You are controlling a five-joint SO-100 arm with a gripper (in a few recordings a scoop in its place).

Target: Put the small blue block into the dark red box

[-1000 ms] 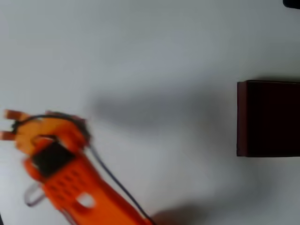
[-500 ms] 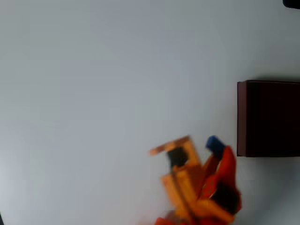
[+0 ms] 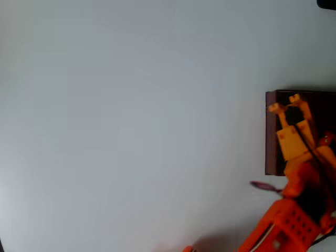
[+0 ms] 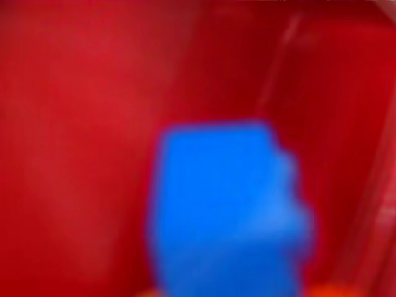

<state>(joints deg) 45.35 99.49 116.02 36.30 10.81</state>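
Observation:
In the wrist view the small blue block (image 4: 226,210) looms large and blurred at bottom centre, against the red inner walls of the dark red box (image 4: 80,124). Slivers of orange finger show at its lower corners, so it looks held. In the overhead view my orange gripper (image 3: 284,103) hangs over the left part of the dark red box (image 3: 271,136) at the right edge, its two tips pointing up the picture. From above, the block is hidden under the gripper.
The plain white table (image 3: 131,121) stretches to the left of the box. My orange arm (image 3: 286,228) comes in from the bottom right corner. A dark object (image 3: 326,3) sits at the top right corner.
The arm has swung from the table's left side to the right, carrying the blue block, and the gripper now hangs over the box instead of beside it.

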